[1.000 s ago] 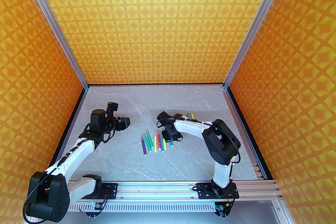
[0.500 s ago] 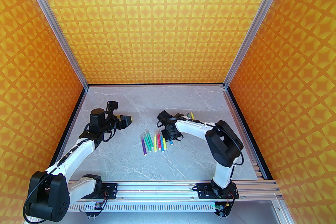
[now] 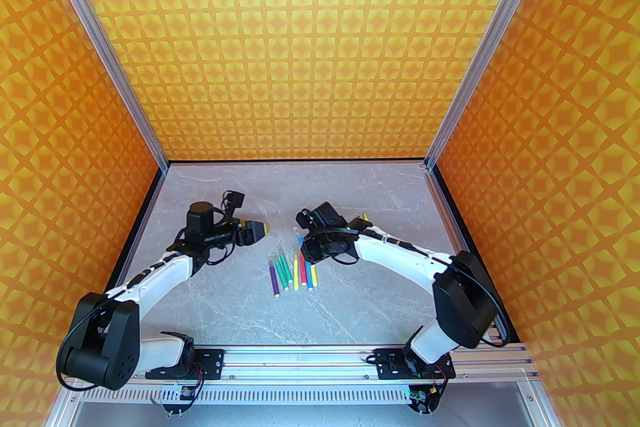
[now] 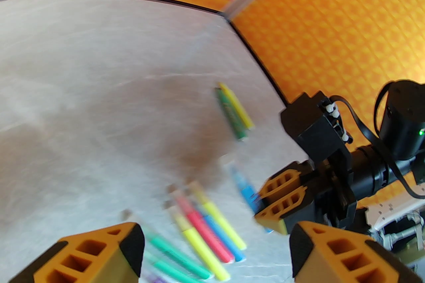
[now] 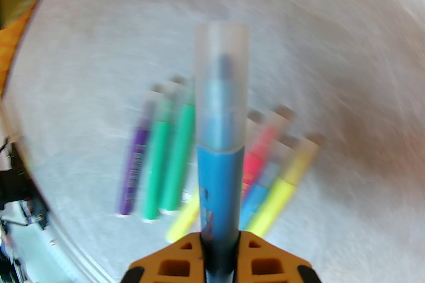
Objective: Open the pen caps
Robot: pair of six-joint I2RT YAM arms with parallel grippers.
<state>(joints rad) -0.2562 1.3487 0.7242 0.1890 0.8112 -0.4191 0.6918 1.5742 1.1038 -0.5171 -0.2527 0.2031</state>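
Pen cap [image 5: 221,52] atop blue marker [image 5: 219,182] pinched by right claw [image 5: 219,242] — align spread left claw [image 4: 215,255] squarely, pull straight off

Translucent whitish pen caps [image 5: 221,76], fitted on markers [image 5: 172,155] rowed on the surface [image 3: 240,305], one aloft on a blue marker [image 5: 219,188]

Beyond the right claw [image 5: 220,238], the loose markers [image 5: 166,159] on the bench [image 5: 332,26] smear with motion blur. The blue marker [image 5: 219,182] it grips runs off the lower edge. The left claw [image 4: 215,235] has both fingers [image 4: 93,251] cropped below
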